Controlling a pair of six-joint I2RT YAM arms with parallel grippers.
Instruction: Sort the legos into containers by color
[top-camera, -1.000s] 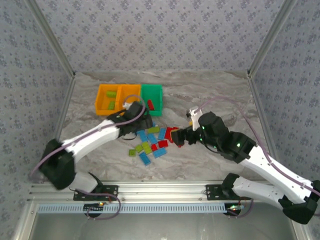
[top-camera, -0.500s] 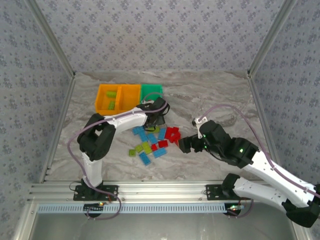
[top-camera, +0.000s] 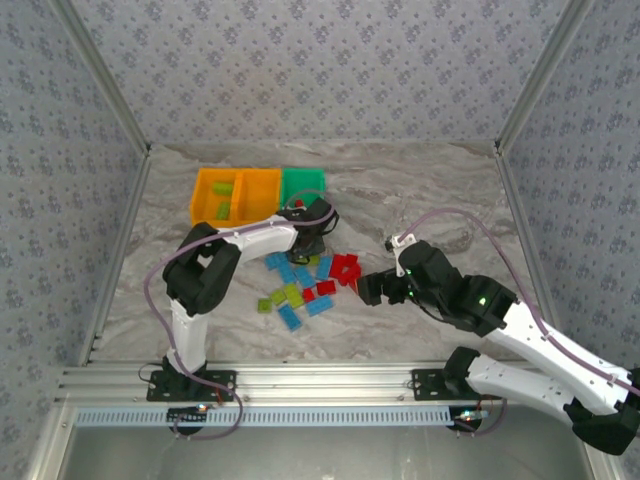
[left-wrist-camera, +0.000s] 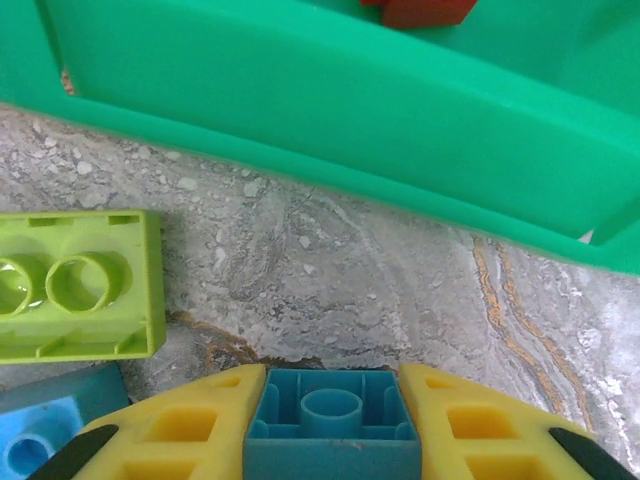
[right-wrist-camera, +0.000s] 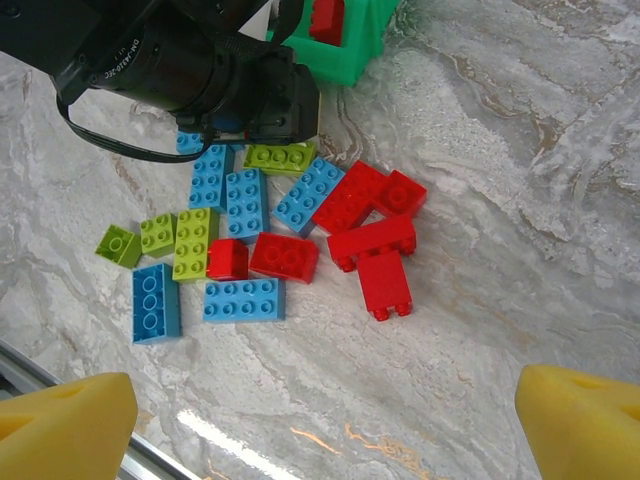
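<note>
My left gripper (top-camera: 314, 236) is shut on a light blue brick (left-wrist-camera: 331, 425), held between its yellow fingers (left-wrist-camera: 190, 430) low over the marble table, just in front of the green container (left-wrist-camera: 300, 110). That green container (top-camera: 303, 184) has a red brick (left-wrist-camera: 420, 10) in it. A lime brick (left-wrist-camera: 75, 285) lies to the left. Two orange containers (top-camera: 216, 197) (top-camera: 258, 192) stand beside the green one, the left one holding lime bricks. Several red, blue and lime legos (right-wrist-camera: 290, 225) lie in a loose pile. My right gripper (right-wrist-camera: 325, 420) hangs open, right of the pile.
Both arms meet over the table's middle, and the left wrist's black camera body (right-wrist-camera: 200, 70) overhangs the pile's far side. Bare marble (top-camera: 440, 200) lies to the right of the containers. Patterned walls and metal frame posts close in the workspace.
My left gripper has swung right, from beside the orange containers to the front of the green one. The right gripper has drawn back a little from the pile.
</note>
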